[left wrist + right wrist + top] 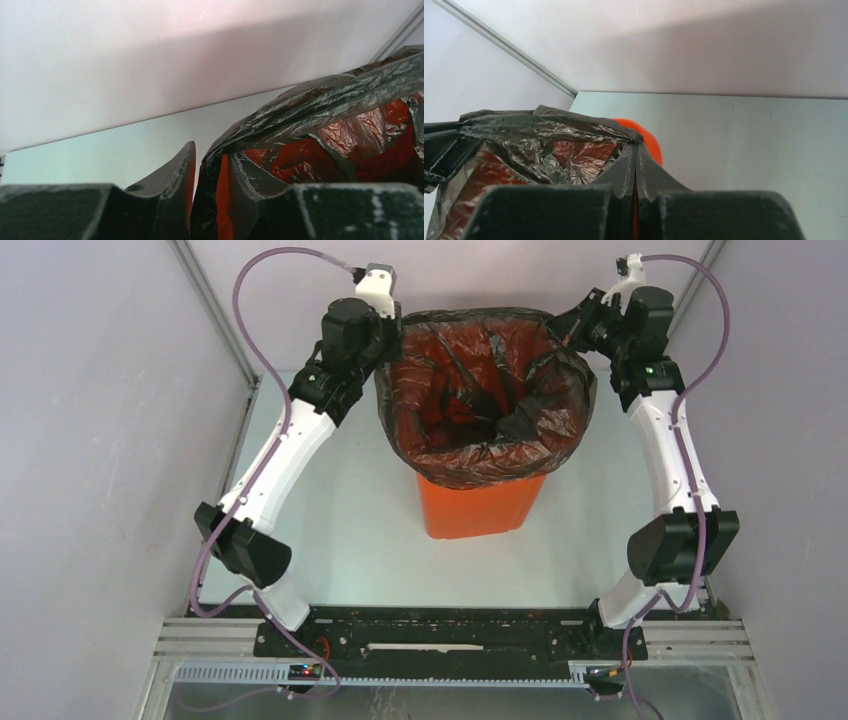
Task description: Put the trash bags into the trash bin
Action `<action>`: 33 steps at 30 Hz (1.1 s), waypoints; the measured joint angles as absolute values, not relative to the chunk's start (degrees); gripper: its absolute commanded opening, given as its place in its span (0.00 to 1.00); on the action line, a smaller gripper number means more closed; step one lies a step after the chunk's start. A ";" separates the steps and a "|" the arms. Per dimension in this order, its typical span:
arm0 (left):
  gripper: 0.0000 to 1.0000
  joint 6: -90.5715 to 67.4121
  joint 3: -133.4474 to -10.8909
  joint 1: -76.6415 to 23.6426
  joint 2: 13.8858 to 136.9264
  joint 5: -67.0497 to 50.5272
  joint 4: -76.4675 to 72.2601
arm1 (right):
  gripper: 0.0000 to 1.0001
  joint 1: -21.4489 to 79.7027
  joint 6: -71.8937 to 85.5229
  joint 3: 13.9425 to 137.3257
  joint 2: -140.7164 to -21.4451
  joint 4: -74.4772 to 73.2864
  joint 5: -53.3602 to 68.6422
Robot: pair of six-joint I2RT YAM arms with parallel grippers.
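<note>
Trash bag edge pinched by right hand, loose between left hand's open fingers.

Pale, slightly greenish table, matte with a soft sheen. We see plain light-grey panels boxing it in: left wall, right wall, back wall. An aluminium post runs up each back corner: left post, right post. At the near edge, a black mounting plate spans the front. Silver extrusion rails flank it, and a slotted grey cable duct sits just in front.
</note>
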State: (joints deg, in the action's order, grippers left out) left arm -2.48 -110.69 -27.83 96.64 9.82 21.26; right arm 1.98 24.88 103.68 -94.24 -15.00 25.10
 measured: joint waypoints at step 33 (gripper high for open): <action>0.50 -42.50 -98.17 -15.27 99.29 -5.02 13.04 | 0.01 -0.10 33.80 107.07 -106.59 -13.89 32.05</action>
State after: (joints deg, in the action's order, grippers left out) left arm -42.50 -98.17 -15.27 99.29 -5.02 13.04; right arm -0.10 33.80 107.07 -106.59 -13.89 32.05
